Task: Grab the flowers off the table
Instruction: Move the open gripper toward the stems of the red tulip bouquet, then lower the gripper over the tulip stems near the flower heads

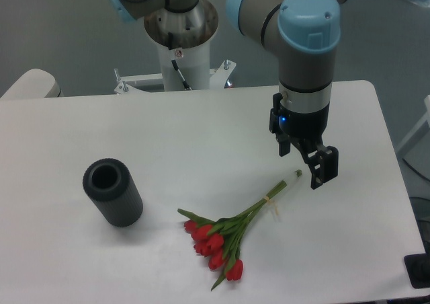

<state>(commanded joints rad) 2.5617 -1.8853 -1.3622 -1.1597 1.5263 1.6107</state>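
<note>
So the pickup basically hasn't happened yet. The tulips (218,240) are lying flat on the white desk (201,136), near the front edge, red heads toward the camera and the tied stems running up and to the right. The gripper (308,161) hangs well above the cut stem ends and to the right, fingers pointing down with a visible gap between them and nothing in it. No fingertip brushes the stem tip, and it's definitely not clamped on anything.

My read: what's left is pretty much everything, meaning line up over the stems, come down, close, lift.

A black ribbed vase (113,192) stands well apart to the left.

As for writing, there's a small red-and-white sticker on the robot's base column (178,52), too small to read. No brand legible anywhere.
</note>
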